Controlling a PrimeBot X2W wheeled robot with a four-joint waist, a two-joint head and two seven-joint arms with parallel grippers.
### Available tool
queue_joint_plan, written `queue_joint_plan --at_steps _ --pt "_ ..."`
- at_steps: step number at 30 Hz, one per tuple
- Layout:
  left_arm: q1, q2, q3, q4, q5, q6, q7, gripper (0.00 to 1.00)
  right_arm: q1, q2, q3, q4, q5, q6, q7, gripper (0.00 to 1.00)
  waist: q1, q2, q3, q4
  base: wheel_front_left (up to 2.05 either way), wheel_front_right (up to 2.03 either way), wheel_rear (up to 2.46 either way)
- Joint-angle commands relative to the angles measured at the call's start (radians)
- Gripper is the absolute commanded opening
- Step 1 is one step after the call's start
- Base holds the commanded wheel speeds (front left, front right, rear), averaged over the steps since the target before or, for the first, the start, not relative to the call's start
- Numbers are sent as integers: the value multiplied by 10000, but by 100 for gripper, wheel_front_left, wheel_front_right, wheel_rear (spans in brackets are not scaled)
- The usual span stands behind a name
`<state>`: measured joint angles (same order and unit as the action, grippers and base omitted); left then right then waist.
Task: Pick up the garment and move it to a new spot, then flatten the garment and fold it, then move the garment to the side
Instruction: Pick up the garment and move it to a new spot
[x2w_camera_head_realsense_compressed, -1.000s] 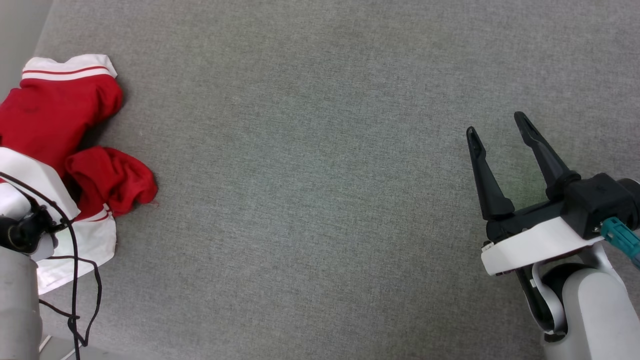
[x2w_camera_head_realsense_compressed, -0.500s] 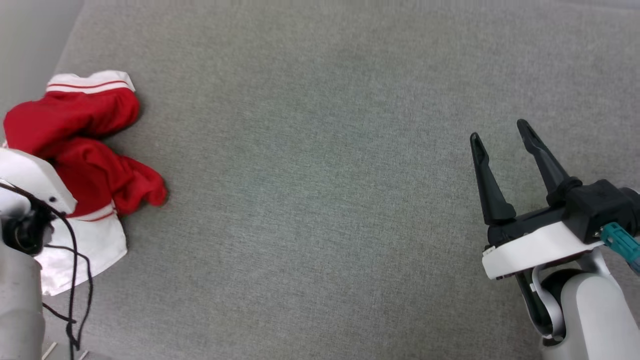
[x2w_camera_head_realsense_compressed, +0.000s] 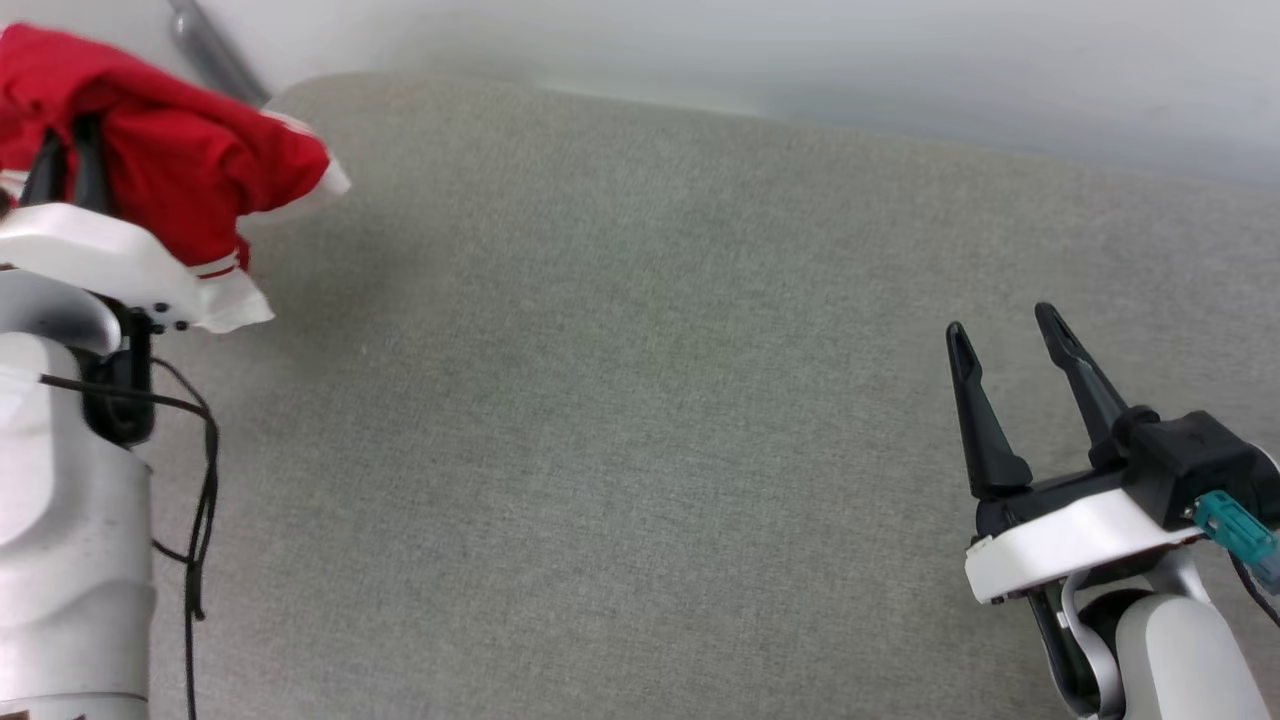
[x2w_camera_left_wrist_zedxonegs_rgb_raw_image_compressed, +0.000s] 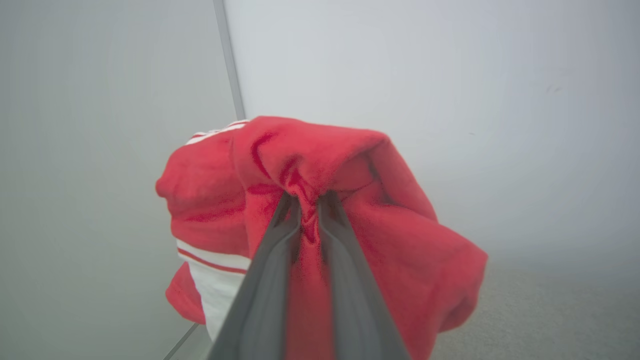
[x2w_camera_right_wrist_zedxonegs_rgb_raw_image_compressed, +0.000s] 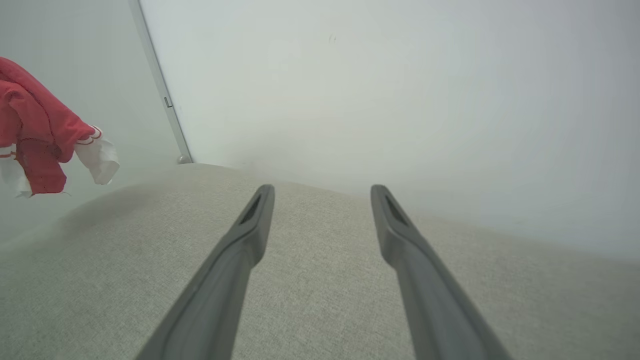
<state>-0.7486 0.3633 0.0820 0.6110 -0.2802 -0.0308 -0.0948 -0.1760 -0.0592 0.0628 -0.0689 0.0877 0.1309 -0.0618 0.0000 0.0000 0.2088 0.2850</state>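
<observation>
The garment, red cloth with white striped trim, hangs bunched in the air above the far left corner of the grey surface. My left gripper is shut on a fold of the garment, the cloth draping over both fingers; in the head view its fingers poke into the red bundle. The garment also appears off the surface at the left of the right wrist view. My right gripper stands open and empty at the lower right, well above the surface; its fingertips are spread wide.
The grey fabric surface spreads across the middle, with its rounded far edge against a pale wall. A thin metal post runs up the wall corner at the left. A black cable hangs beside my left forearm.
The left gripper has shut on the garment and raised it off the surface. The head camera has tilted up, bringing the wall into view. The right gripper stays open and has risen a little.
</observation>
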Motion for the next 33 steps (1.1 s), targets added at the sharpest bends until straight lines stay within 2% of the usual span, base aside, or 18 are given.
queue_joint_plan --at_steps 1,7,12,17,21,26,30,33 --pt "143 -163 -138 -347 86 25 -226 0 191 56 -70 50 61 -3 -86 100 0 0 -497 -282 0 0 0" --pt "893 -920 -773 -1828 206 -18 -487 0 620 95 -299 100 112 -3 -62 100 0 0 -1149 -1068 0 0 0" --pt "1824 -1614 -1305 -3126 47 -83 -335 0 844 98 -252 89 273 -3 41 100 0 0 -1448 -2142 0 0 0" --pt "2750 -2263 -1860 -4166 -162 -181 -192 0 1038 96 -398 23 326 -3 79 100 0 0 -1510 -3187 0 0 0" --pt "3383 -2626 -2491 -4541 -291 -319 -64 0 1190 97 -569 -63 345 -3 148 100 0 0 -1399 -3770 0 0 0" --pt "3997 -2868 -3248 -4585 -474 -482 114 0 1238 99 -712 -185 403 -3 162 100 0 0 -1163 -4086 0 0 0" --pt "4714 -2976 -3883 -4442 -549 -375 131 0 1115 100 -739 -250 434 -3 86 100 0 0 -798 -4196 0 0 0" --pt "5377 -3038 -4529 -4270 -413 -242 67 0 902 99 -789 -274 485 -3 22 100 0 0 -199 -4012 0 0 0"
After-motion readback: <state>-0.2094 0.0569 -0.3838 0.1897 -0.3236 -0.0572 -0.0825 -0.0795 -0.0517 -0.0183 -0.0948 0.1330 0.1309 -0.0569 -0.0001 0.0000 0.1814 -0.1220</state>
